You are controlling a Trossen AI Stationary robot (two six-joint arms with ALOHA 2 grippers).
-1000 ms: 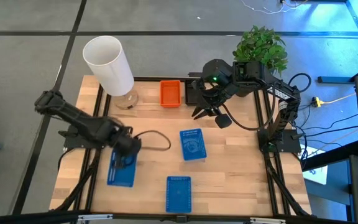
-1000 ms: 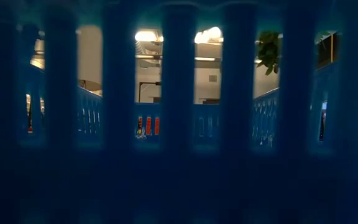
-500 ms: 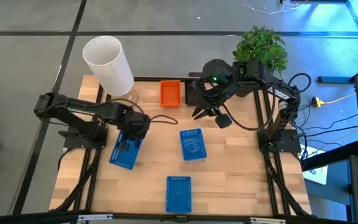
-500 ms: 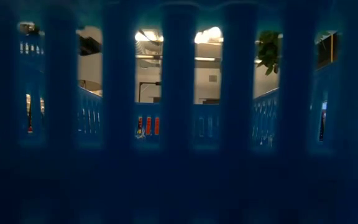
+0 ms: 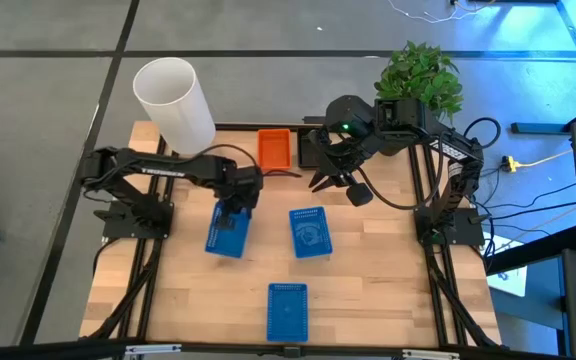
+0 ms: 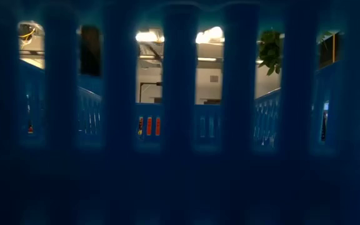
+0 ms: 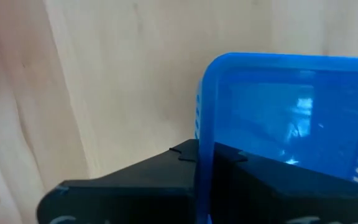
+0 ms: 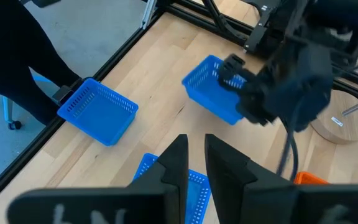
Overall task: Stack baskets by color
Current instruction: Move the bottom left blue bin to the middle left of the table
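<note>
My left gripper (image 5: 236, 205) is shut on a blue basket (image 5: 228, 232), left of the table's middle. A second blue basket (image 5: 309, 232) rests on its bottom at the middle. A third (image 5: 287, 310) stands at the near edge and fills the low view with its wall (image 6: 180, 112). An orange basket (image 5: 274, 148) sits at the far edge. Beside it a dark basket-like shape (image 5: 311, 150) is partly hidden under my right arm. My right gripper (image 5: 330, 183) hangs high over the far middle, its fingers (image 8: 178, 163) a little apart with nothing between them. My left gripper pinches the blue basket's far short wall (image 7: 205, 124), one finger outside and one inside the basket. The fingers come steeply from above. The basket hangs below them and reaches toward the near edge (image 8: 219, 87). I cannot tell whether its near end touches the table.
A tall white cylinder (image 5: 173, 100) stands at the far left corner and a green plant (image 5: 420, 75) at the far right. Black cables (image 5: 268, 190) trail over the table. Bare wood lies between the held basket and the middle one.
My left gripper has carried the blue basket from the table's left side toward the right and a little toward the far edge, sinking somewhat. The basket has turned slightly with it and now lies close beside the middle blue basket.
</note>
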